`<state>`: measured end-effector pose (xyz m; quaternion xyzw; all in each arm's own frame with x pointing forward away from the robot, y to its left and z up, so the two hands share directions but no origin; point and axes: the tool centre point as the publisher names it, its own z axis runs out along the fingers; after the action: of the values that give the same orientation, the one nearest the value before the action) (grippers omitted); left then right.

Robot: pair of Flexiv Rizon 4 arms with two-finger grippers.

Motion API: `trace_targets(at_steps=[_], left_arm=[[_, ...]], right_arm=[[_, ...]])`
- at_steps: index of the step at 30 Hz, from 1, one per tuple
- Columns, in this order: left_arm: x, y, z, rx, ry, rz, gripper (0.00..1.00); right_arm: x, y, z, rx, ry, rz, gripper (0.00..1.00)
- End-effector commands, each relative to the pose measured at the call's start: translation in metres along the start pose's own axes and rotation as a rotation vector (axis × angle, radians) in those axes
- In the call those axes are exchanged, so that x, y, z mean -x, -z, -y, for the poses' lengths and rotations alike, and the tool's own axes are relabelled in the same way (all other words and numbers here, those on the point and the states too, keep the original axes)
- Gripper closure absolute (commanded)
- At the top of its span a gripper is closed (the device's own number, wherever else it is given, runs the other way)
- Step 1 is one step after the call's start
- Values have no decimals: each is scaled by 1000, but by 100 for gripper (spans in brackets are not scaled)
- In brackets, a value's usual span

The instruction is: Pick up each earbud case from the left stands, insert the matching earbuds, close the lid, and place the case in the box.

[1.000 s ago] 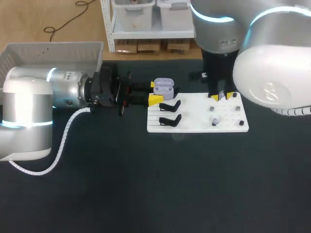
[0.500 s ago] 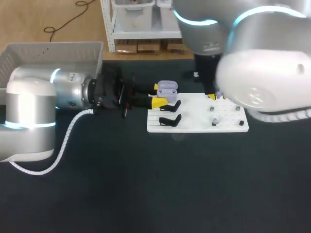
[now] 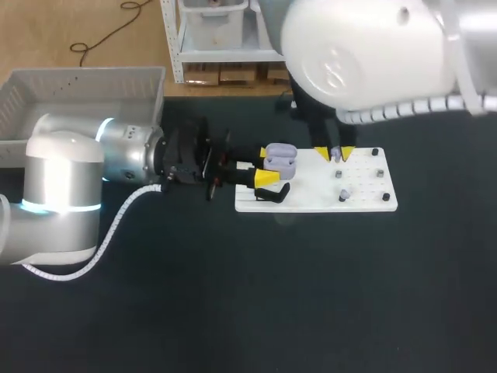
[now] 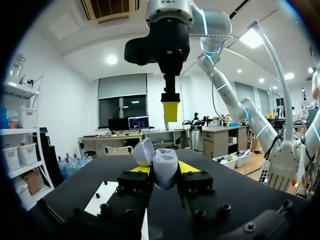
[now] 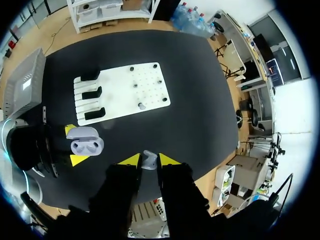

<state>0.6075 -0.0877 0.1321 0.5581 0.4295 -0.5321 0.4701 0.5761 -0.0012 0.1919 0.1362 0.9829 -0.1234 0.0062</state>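
Dark tabletop (image 3: 233,311); grey box (image 3: 78,85) far left. Left gripper (image 3: 265,165) clamped on the open lilac earbud case (image 3: 281,155), held up near the white board's (image 3: 365,194) left end. Right gripper (image 3: 334,155) pinches an earbud (image 5: 148,160), just beside the case. Risk: slight misalignment over the socket, so the earbud jams or drops, or the case twists in the grip.

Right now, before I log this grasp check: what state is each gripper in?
Left gripper: shut on the open earbud case.
Right gripper: shut on an earbud.
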Motion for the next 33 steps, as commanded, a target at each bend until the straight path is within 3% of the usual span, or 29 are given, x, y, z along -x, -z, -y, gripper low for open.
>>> trace_targets(at_steps=[1, 21, 33], left_arm=[[-2, -2, 2, 5, 1, 6, 100], [-3, -5, 3, 26, -4, -1, 100], [-8, -7, -3, 85, 24, -4, 100]], right_arm=[[2, 0, -12, -19, -8, -31, 100], [4, -4, -22, -9, -20, -22, 100], [0, 8, -45, -10, -7, 2, 100]])
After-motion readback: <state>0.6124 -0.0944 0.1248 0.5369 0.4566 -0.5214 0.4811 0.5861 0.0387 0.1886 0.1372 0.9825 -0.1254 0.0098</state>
